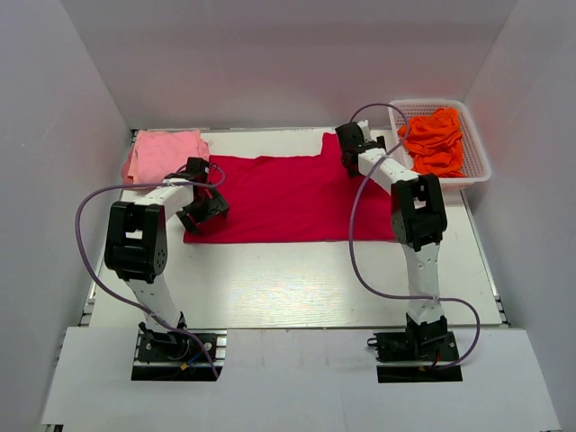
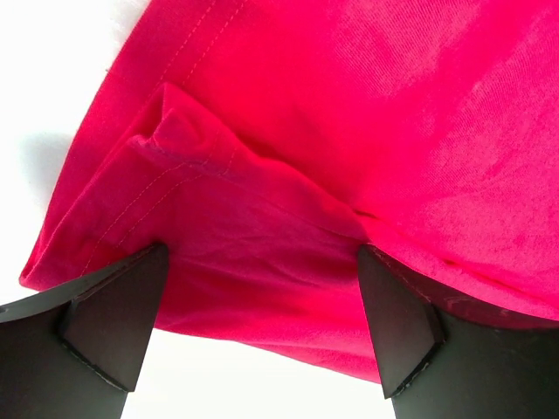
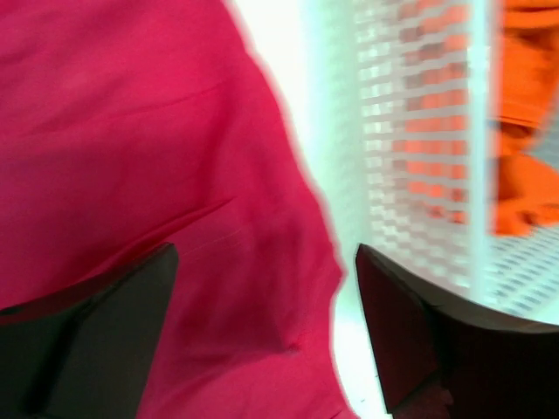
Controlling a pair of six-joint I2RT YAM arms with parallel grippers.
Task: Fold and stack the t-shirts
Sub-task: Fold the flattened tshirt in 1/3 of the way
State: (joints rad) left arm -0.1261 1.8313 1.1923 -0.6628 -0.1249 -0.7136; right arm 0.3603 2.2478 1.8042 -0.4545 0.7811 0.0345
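A large crimson-red cotton t-shirt point(image 1: 288, 198) is seen spread flat across the middle of the white worktop point(image 1: 288, 279), its hem towards the left edge and one sleeve reaching up towards the far edge. The left gripper point(image 1: 209, 214) is positioned at the shirt's near-left corner, and its two black fingers are held wide apart. In the left wrist view a folded, stitched hem is seen bunched just ahead of them, with nothing pinched between them.

The right gripper point(image 1: 346, 137) is placed over the shirt's far-right corner, beside the sleeve. Its fingers are likewise spread wide. In the right wrist view the red cloth edge runs below and between them, but no grip on it can be made out, and that view is blurred.

A light pink folded t-shirt point(image 1: 162, 155) is found at the far-left corner of the worktop, just touching the red shirt's far-left edge. A heap of bright orange t-shirts point(image 1: 434, 139) is held in a white plastic mesh basket point(image 1: 450, 183) at the far-right corner, close beside the right gripper. Purple cables are looped from both arms down over the worktop.
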